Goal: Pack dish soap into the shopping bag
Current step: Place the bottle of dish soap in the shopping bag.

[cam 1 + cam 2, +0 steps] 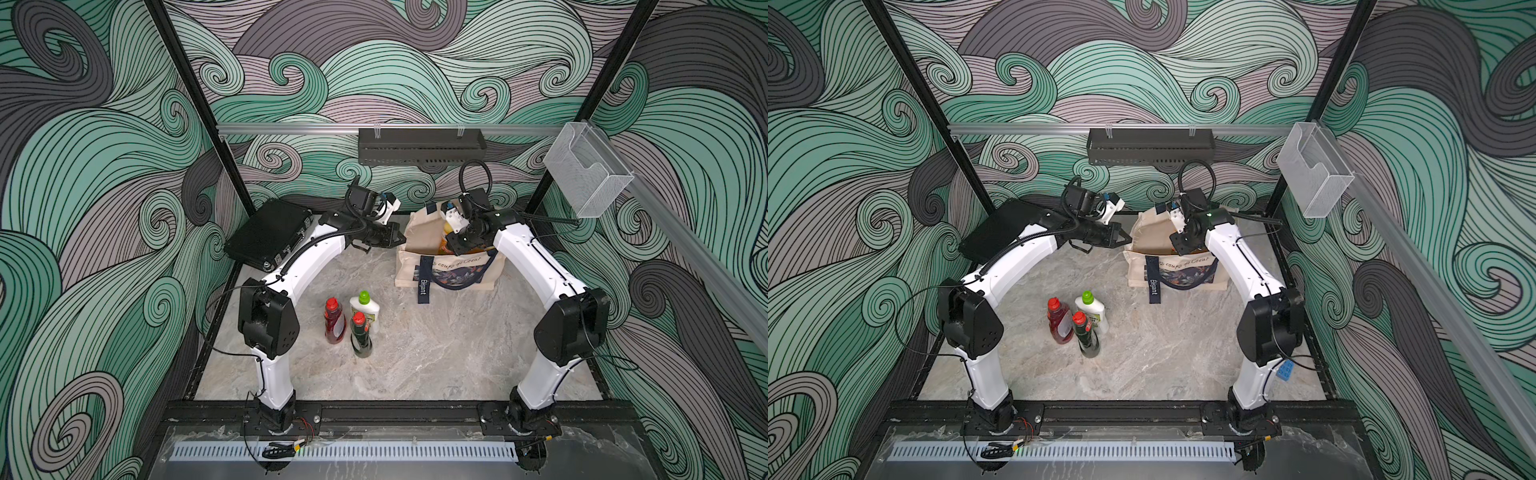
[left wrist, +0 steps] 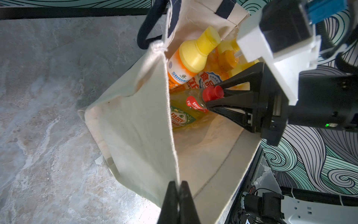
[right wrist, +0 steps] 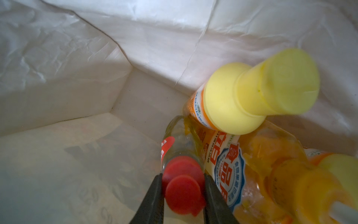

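My left gripper point(image 2: 178, 184) is clenched on the side edge of the shopping bag point(image 2: 145, 126), whose mouth stands open. My right gripper point(image 3: 183, 180) reaches down inside the bag, jaws pinched on the red cap of the yellow bottle point(image 2: 184, 114), which leans beside an orange yellow-capped bottle point(image 2: 186, 64) and the amber pump bottle point(image 3: 257, 153). In both top views I see the red bottle point(image 1: 334, 322), white green-capped bottle point(image 1: 365, 309) and dark-green bottle point(image 1: 360, 338) standing clustered on the table point(image 1: 436, 353), apart from the bag
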You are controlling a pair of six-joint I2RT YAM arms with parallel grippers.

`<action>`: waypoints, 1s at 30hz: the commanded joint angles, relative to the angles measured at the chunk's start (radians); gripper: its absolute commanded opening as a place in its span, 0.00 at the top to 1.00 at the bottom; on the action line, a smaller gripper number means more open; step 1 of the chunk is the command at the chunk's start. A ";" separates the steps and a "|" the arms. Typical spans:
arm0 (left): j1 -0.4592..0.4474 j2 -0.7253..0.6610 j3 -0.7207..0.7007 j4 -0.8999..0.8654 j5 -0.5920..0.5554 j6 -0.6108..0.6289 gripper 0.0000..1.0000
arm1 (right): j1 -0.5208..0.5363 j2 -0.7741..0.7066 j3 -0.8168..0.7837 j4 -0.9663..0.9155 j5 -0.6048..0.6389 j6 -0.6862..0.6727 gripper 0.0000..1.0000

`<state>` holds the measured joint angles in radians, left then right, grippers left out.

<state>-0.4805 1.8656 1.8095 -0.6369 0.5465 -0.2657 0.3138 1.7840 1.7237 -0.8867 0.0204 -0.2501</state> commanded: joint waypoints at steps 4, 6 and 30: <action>0.000 -0.082 0.014 0.007 0.024 0.002 1.00 | -0.016 -0.001 0.006 0.057 0.100 0.001 1.00; 0.001 -0.079 0.008 0.012 0.024 0.000 1.00 | -0.016 -0.003 0.006 0.057 0.106 0.010 0.99; 0.006 -0.067 -0.034 0.027 -0.003 -0.008 0.76 | -0.015 -0.068 0.017 0.081 0.070 0.039 0.52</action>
<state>-0.4801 1.8496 1.7805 -0.6201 0.5457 -0.2729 0.3027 1.7512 1.7145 -0.8219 0.0826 -0.2256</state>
